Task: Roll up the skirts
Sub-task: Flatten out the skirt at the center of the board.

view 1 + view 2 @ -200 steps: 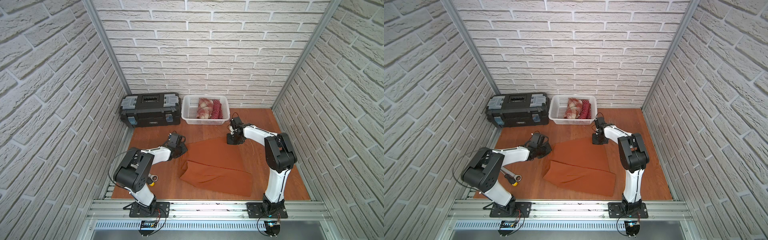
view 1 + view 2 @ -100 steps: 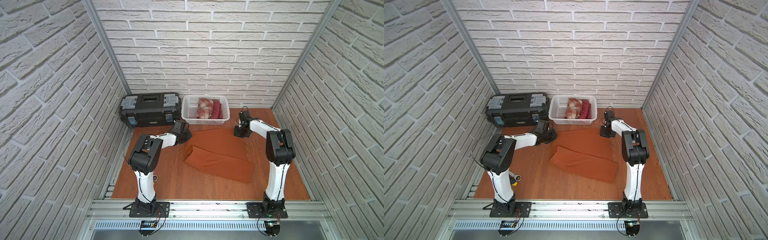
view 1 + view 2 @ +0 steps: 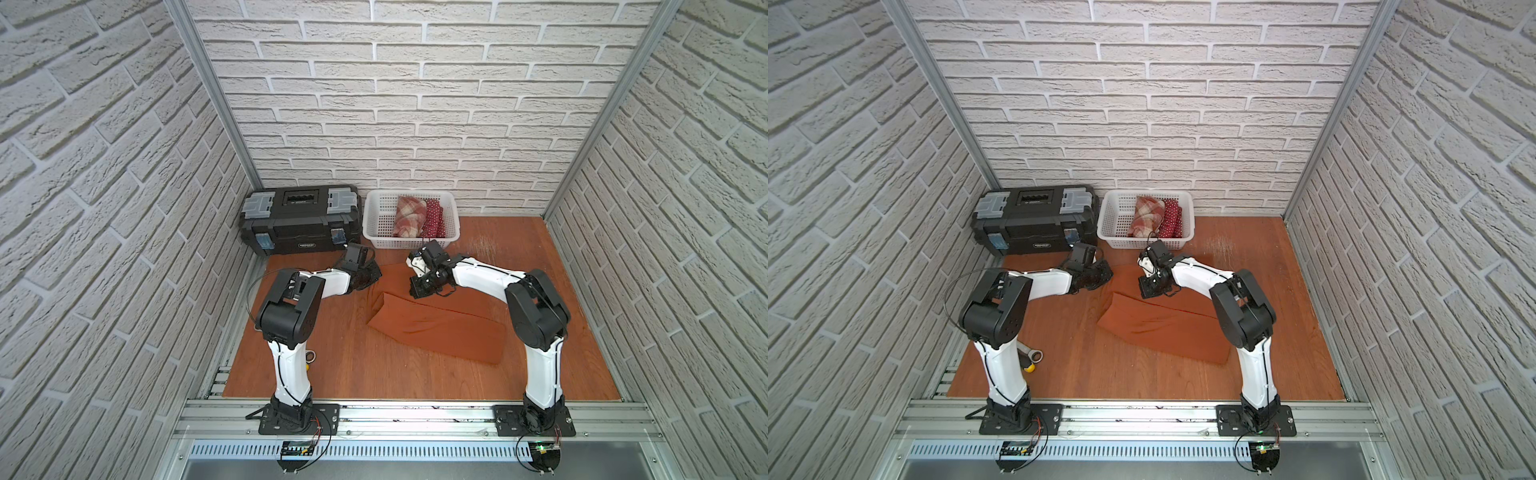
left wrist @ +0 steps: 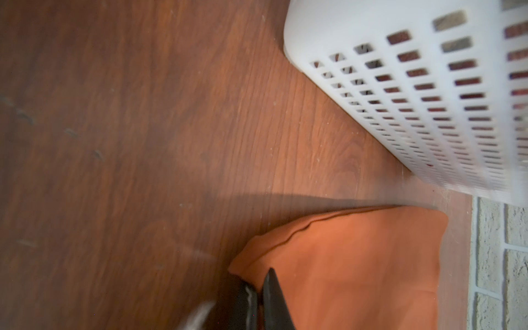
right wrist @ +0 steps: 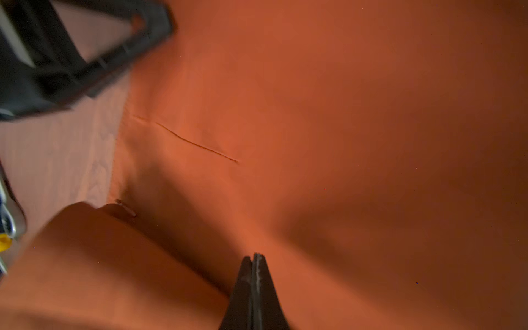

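The rust-orange skirt [image 3: 440,328] [image 3: 1167,328] lies folded over itself in the middle of the wooden table. My left gripper [image 3: 372,275] [image 4: 258,281] is shut on the skirt's far left corner [image 4: 357,271], low over the table. My right gripper [image 3: 419,290] [image 5: 253,256] hovers over the skirt's middle with its jaws pressed together and nothing between them. The plaid skirt [image 3: 409,216] and the polka-dot skirt [image 3: 434,218] lie rolled side by side in the white basket [image 3: 370,224].
A black toolbox [image 3: 301,220] stands at the back left beside the basket [image 4: 428,85]. A metal wrench with a small yellow piece [image 3: 1032,359] lies near the left arm's base. Brick walls close in three sides.
My right gripper left the skirt's far right corner and swung left and nearer, now over the cloth's middle. The left gripper stays shut on its corner, barely moved.
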{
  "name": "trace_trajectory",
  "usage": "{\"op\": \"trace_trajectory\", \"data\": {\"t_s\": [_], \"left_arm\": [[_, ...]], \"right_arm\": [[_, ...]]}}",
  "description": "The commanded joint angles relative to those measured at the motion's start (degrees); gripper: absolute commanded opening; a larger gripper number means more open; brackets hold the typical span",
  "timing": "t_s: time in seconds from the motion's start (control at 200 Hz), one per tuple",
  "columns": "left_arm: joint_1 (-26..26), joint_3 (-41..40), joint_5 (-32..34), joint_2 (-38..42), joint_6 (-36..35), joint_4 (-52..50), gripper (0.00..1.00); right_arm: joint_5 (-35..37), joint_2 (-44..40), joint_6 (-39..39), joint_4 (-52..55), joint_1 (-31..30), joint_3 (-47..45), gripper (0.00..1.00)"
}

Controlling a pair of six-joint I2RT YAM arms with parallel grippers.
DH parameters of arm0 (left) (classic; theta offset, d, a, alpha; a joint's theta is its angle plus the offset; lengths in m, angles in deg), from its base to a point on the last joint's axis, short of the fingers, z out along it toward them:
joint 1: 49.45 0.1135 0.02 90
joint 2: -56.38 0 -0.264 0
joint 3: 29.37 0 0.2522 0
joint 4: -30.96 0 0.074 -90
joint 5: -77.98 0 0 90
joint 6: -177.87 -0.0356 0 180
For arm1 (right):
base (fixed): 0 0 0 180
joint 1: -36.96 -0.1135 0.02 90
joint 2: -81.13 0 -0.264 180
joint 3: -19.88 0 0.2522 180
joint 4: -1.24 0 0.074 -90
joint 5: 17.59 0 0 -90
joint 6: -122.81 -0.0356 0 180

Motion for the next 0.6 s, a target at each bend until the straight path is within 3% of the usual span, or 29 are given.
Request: {"op": "trace_trajectory", "data": {"t_s": [0.0, 0.45, 0.595], "left_arm": [[-0.3, -0.8, -0.8, -0.8, 0.0, 2.8, 0.0], [-1.2, -0.9, 1.2, -3.1, 1.2, 3.9, 0.0], [-1.0, -1.5, 1.7, -3.1, 1.1, 4.2, 0.0]], "right_arm": [[-4.1, 0.9, 1.7, 0.1, -1.9, 1.5, 0.02], [-14.7, -16.5, -3.4, -0.1, -11.0, -17.4, 0.02], [-18.5, -15.8, -9.9, -3.4, -17.5, -22.2, 0.02]]}}
